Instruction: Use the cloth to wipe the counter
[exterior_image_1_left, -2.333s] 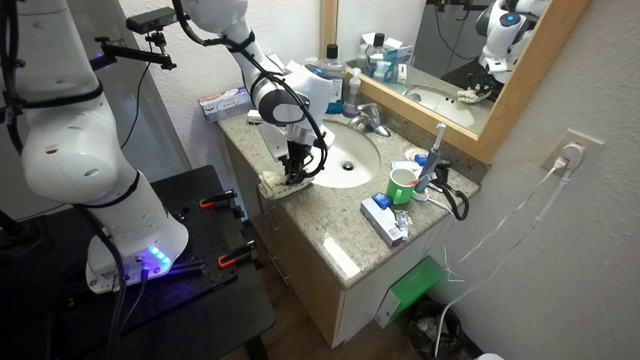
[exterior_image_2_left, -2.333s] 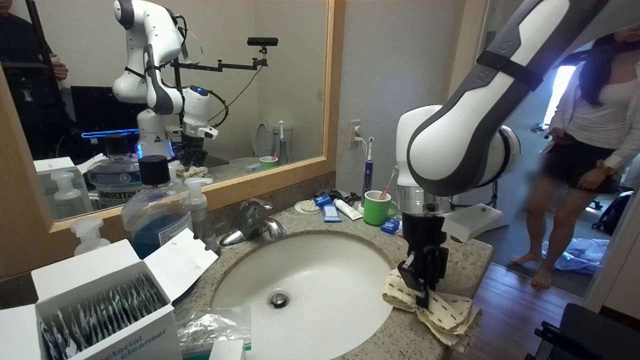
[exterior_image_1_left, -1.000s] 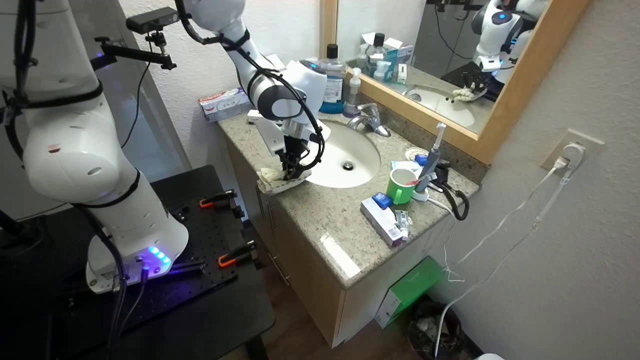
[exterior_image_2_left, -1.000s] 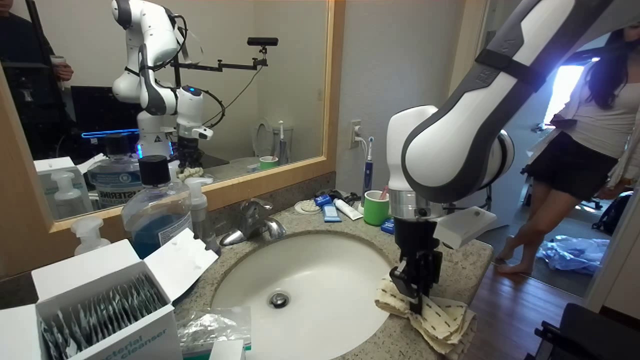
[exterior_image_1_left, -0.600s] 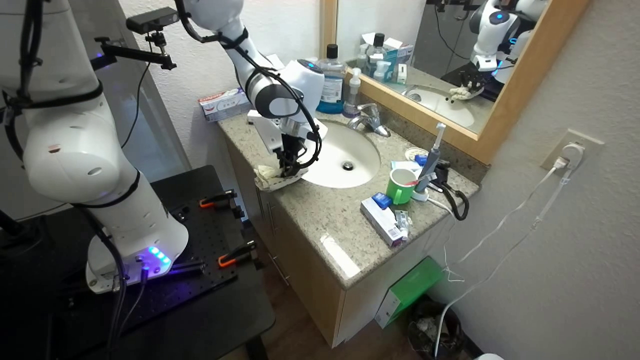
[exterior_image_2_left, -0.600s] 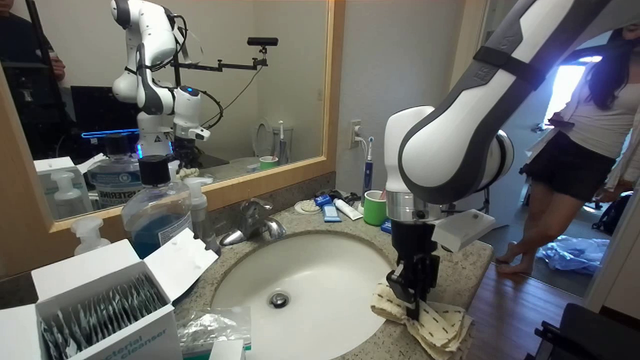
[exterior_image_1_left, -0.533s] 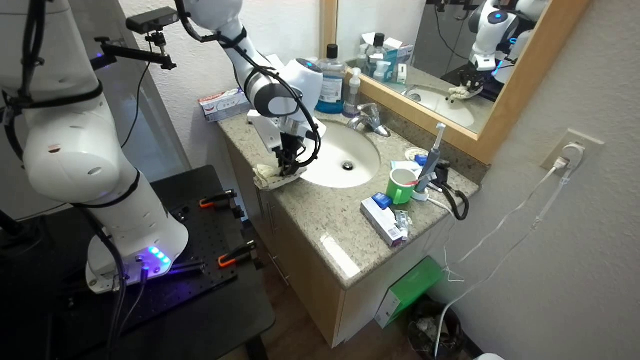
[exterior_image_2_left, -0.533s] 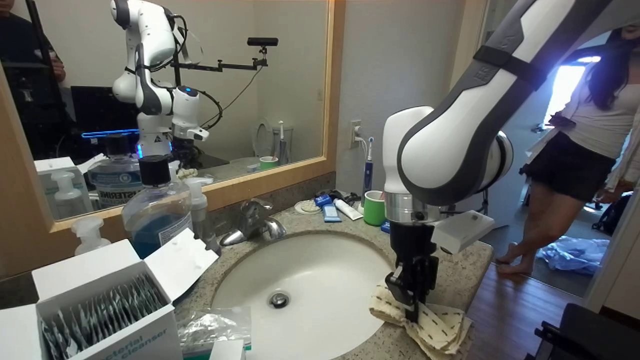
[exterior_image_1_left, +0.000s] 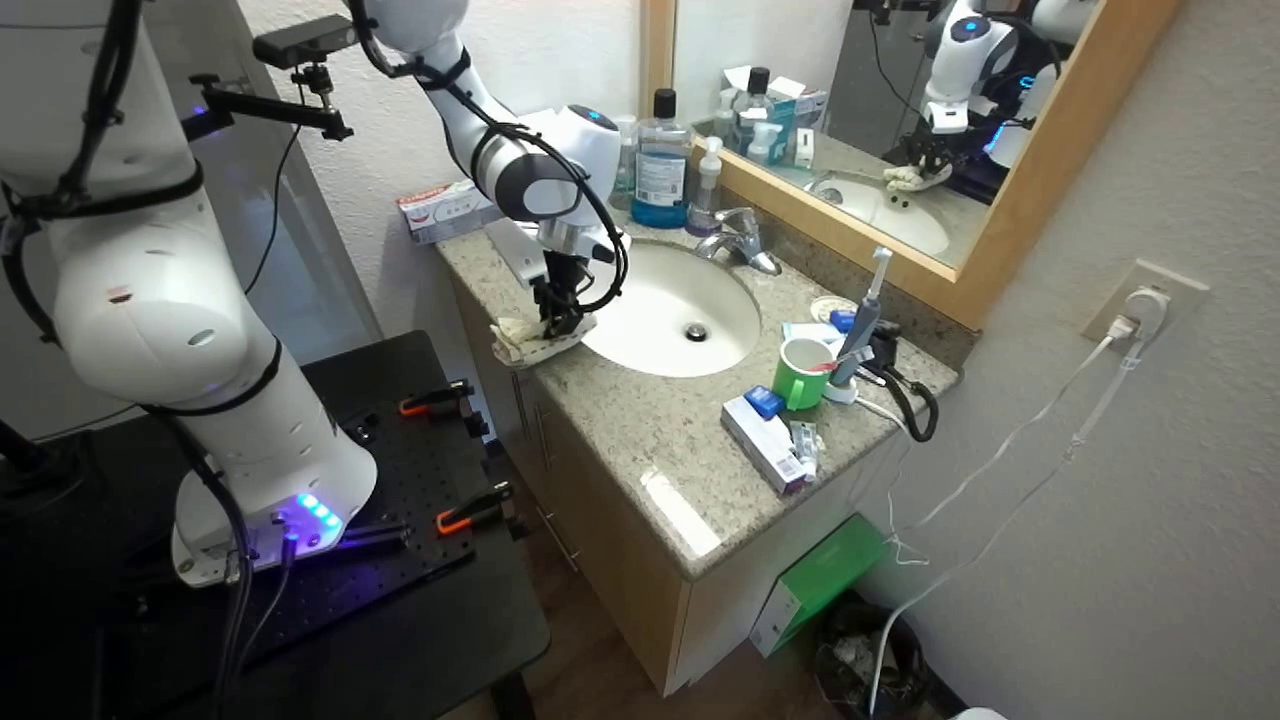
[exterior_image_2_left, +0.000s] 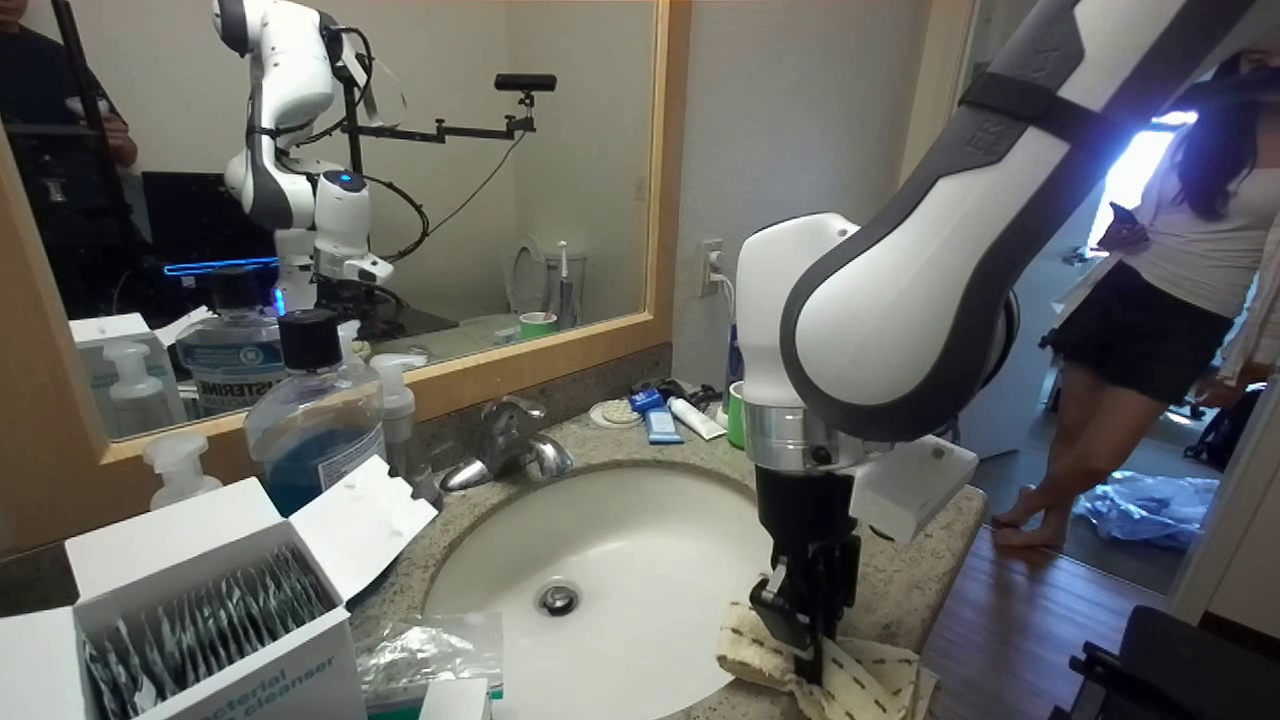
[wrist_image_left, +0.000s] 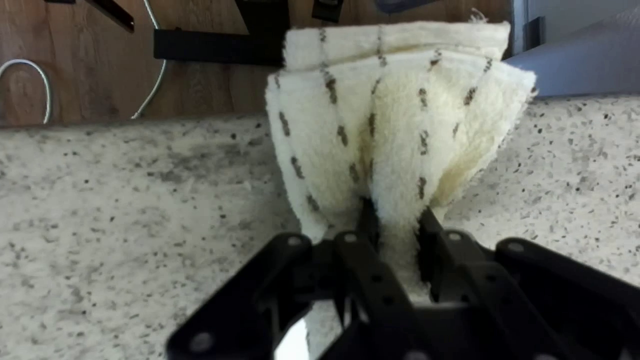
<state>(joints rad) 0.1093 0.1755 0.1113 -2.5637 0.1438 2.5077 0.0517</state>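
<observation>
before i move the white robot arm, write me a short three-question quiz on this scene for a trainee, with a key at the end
1. Multiple choice: what are the black jaws pinching?
A) the shiny green mug
B) the cream fabric cloth with dark dashed stripes
C) the chrome metal faucet

2. True or false: part of the cloth sticks out past the front edge of the speckled beige counter.

3. Short answer: what colour is the liquid in the clear plastic bottle with a black cap?

Key:
1. B
2. True
3. Blue
</observation>
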